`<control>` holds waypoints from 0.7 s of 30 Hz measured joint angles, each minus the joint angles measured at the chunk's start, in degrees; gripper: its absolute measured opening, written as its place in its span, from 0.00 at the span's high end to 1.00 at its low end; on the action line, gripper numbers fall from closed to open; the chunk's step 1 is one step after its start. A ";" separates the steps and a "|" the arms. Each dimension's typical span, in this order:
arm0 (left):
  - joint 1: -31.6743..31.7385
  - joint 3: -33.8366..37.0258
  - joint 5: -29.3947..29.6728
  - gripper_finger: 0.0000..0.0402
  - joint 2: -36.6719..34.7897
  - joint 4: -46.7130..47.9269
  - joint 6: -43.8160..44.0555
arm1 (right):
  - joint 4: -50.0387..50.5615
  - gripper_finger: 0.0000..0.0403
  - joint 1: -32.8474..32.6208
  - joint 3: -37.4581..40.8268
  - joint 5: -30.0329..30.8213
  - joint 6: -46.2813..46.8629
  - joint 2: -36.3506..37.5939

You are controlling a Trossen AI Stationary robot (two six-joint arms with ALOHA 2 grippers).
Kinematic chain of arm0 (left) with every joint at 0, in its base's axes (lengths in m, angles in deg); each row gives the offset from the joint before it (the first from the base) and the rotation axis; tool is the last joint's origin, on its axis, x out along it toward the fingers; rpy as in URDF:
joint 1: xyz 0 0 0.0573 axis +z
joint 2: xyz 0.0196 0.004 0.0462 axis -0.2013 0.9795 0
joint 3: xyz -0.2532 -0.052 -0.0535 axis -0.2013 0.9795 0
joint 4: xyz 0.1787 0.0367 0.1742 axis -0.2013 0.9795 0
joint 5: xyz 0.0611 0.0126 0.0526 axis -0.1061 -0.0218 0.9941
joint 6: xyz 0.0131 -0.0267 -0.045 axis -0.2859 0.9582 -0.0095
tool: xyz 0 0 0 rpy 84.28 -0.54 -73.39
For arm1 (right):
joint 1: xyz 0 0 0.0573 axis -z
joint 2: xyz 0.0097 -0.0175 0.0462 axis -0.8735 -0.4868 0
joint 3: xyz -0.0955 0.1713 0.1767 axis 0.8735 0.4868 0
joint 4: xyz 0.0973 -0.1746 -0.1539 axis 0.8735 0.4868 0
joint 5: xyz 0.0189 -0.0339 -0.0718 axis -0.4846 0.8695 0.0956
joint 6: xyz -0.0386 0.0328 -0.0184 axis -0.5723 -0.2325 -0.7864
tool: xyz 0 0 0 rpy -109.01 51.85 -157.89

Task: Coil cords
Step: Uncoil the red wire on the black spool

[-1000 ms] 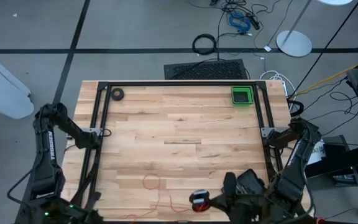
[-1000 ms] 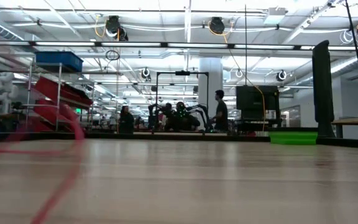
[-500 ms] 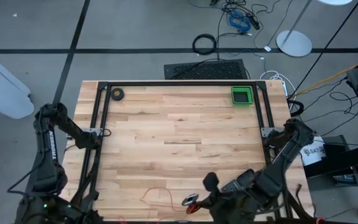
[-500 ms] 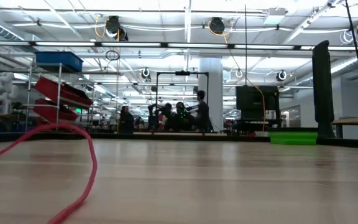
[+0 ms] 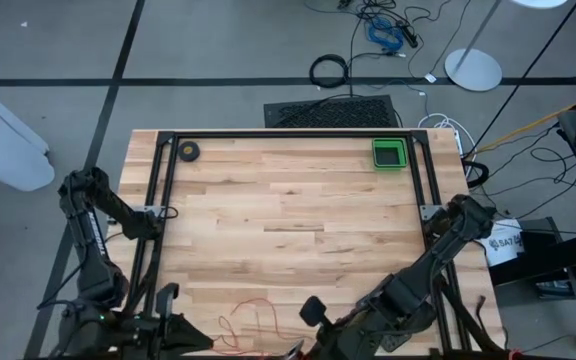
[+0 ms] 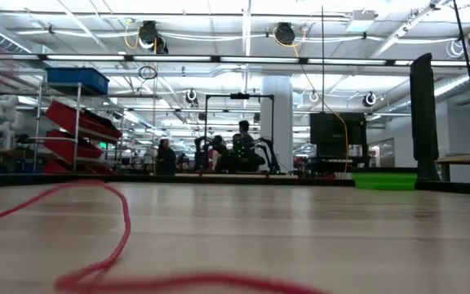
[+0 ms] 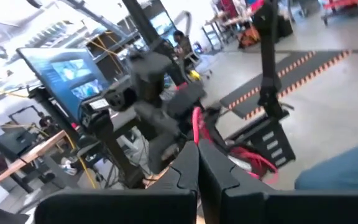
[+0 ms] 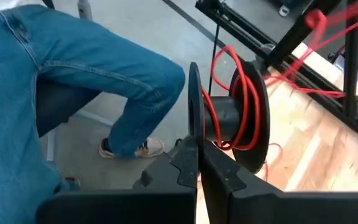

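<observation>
The cord is a thin red wire. Part of it lies in loose loops (image 5: 248, 322) on the wooden table near its near edge and shows close up in the low view (image 6: 125, 220). The rest is wound on a black spool (image 8: 229, 115). My right arm (image 5: 408, 290) reaches along the near edge, and its gripper (image 8: 197, 149) is shut on the spool. My left arm (image 5: 93, 240) stands at the near left corner. Its gripper (image 7: 197, 149) is shut on the red wire. My left gripper pinches the red wire (image 7: 196, 124) between its two fingertips, coming at it level. The wire stands up out of the fingertips and bends away toward the other arm. My right gripper pinches the rim of one spool flange (image 8: 191, 134) between its two fingers, slanting downward. The spool is in the air at the table's near edge, its axis level, and red wire runs from it toward the table.
A green tray (image 5: 389, 154) sits at the far right and a small dark tape roll (image 5: 188, 151) at the far left. Black frame rails (image 5: 163, 190) run along the table's sides. A person's leg in jeans (image 8: 73, 81) stands on the floor by the near edge.
My right gripper has carried the spool along the near edge toward the table's left, sinking and tipping downward. More red wire now lies on the table, spread in wider loops near the near edge. My left gripper has swung in toward the table's middle.
</observation>
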 joint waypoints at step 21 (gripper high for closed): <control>4.30 0.50 17.66 1.00 0.05 -3.24 -5.90 | -7.80 1.00 2.47 0.00 -18.05 1.02 -2.77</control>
